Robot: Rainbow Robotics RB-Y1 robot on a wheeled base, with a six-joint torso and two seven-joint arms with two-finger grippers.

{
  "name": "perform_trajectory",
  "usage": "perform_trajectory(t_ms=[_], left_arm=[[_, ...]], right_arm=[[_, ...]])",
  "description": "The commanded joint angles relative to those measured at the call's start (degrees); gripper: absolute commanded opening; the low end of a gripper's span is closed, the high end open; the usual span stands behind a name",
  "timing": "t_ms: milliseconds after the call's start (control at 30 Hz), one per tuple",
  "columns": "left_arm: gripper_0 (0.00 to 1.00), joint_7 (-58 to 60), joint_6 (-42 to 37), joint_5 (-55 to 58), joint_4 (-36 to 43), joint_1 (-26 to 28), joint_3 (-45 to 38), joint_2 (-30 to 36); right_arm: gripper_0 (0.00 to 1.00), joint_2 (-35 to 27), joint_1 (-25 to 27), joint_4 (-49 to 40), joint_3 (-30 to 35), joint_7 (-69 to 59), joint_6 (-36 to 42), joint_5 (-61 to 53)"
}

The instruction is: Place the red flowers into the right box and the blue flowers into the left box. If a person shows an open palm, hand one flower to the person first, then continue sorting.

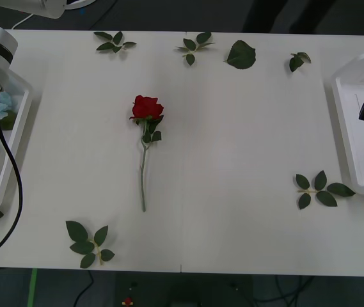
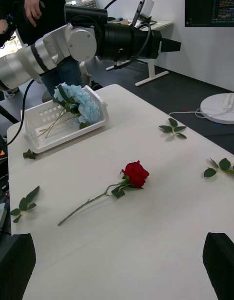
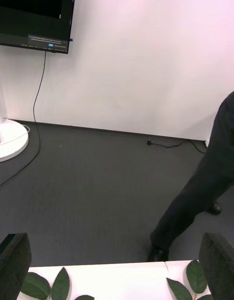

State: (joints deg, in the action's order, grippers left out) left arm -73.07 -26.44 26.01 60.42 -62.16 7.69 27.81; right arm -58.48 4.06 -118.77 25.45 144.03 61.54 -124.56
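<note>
Fingers on your right gripper (image 2: 117, 266) are spread wide, black pads at both corners of its wrist view, nothing between them. Left gripper (image 3: 114, 268) is the same: fingers apart, holding nothing, aimed past the far table edge at the floor and wall, with leaf sprigs (image 3: 46, 285) just under it.

One red rose (image 1: 147, 107) lies flat mid-table (image 1: 233, 160), bloom toward the far side, stem running back toward you. It's well apart from both boxes and neither gripper touches it.

Left box (image 2: 46, 129) sits at the table's left edge under your left arm (image 2: 73, 44), and the blue flowers (image 2: 78, 99) are piled in it, stems across the base. Right box (image 1: 354, 137) is at the right edge; part of the right arm overlaps it in the front view, and I can't tell what's inside.

Loose leaf sprigs are scattered round the table's edges.
</note>
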Motion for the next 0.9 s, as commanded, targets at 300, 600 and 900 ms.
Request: perform_trajectory(t_ms=[300,600,900], left_arm=[[1.00,1.71,1.39,0.45,1.28,-2.96,-0.05,-0.48],[1.00,1.97,-1.77,2.12,3.48,-4.90,-0.66,0.93],[1.00,3.29,-47.92,3.96,24.40,-9.55,-14.81,2.42]], right_arm=[[1.00,-2.43,0.78,-1.37,-0.14,0.90,-0.19,-0.77],[1.00,-2.43,0.78,-1.37,-0.14,0.90,-0.19,-0.77],[1.00,-2.43,0.78,-1.37,-0.14,0.90,-0.19,-0.77]])
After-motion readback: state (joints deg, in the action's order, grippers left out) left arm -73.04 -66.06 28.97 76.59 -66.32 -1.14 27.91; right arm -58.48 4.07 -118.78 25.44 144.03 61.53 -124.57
